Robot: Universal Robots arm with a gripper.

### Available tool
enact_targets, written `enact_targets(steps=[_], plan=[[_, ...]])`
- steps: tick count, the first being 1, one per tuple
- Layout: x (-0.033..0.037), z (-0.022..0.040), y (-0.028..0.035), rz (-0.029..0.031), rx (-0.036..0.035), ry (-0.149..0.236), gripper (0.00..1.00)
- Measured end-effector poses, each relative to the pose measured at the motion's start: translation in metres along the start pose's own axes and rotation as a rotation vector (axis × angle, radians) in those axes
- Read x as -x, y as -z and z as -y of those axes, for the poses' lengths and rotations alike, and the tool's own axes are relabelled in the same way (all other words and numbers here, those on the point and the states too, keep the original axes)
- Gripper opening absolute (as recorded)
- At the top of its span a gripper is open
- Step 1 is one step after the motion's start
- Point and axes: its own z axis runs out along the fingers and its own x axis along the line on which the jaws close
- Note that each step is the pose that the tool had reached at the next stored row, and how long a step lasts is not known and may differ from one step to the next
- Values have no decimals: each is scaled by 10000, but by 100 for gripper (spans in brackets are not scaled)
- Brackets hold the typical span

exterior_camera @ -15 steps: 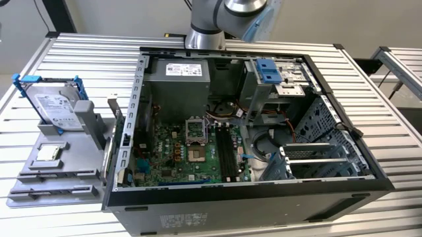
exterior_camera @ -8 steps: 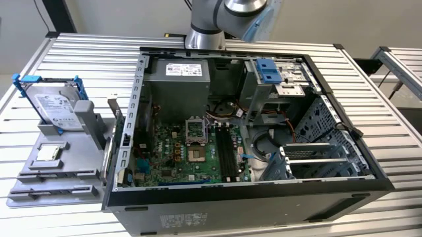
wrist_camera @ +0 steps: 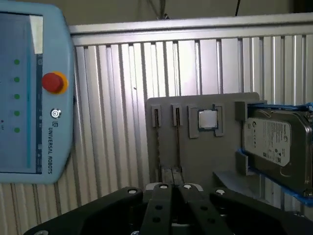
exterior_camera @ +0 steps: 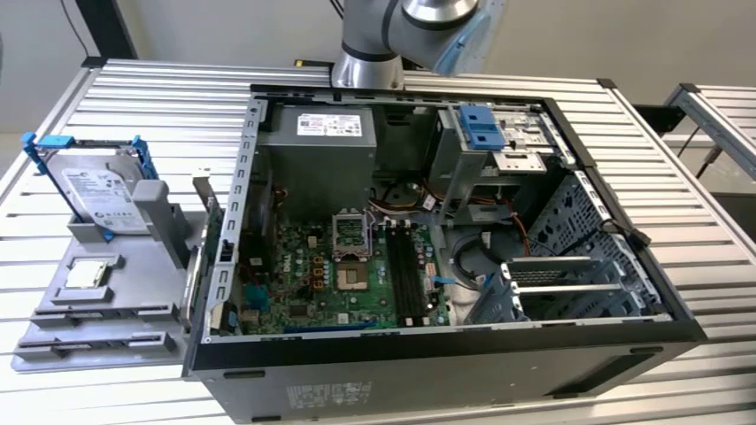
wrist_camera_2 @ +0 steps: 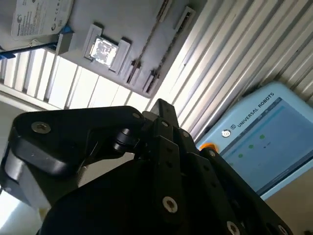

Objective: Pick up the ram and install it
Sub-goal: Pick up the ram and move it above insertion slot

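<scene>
- At the exterior view's left: gray holder [exterior_camera: 119,305]; ram [wrist_camera: 177,144] seemingly edge-on in the slot beside the chip [wrist_camera: 207,119], a thin dark line, hard to confirm.
- Well apart from it: gripper [wrist_camera: 172,172], fingers drawn together, empty.
- Further right, above the case [exterior_camera: 473,354]: arm [exterior_camera: 390,35], cut off.

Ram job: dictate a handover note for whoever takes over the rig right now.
Gripper: hangs apart from the gray holder, facing it in the first wrist view.
Ram: seemingly the thin dark stick seen edge-on in the holder's slot; not certain.
Done: nothing that shows.
Left: pick-up and install; the motherboard's black slots look unfilled in the exterior view.
</scene>
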Motion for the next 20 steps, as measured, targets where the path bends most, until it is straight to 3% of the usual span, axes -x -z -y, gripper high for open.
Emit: enact_targets(steps=[4, 18, 19, 20], plan=[[0, 0, 0, 2, 18, 597, 0], [0, 16, 1, 2, 25, 809, 0], [0, 16, 1, 3, 24, 809, 100], [0, 16, 1, 3, 25, 808, 100]])
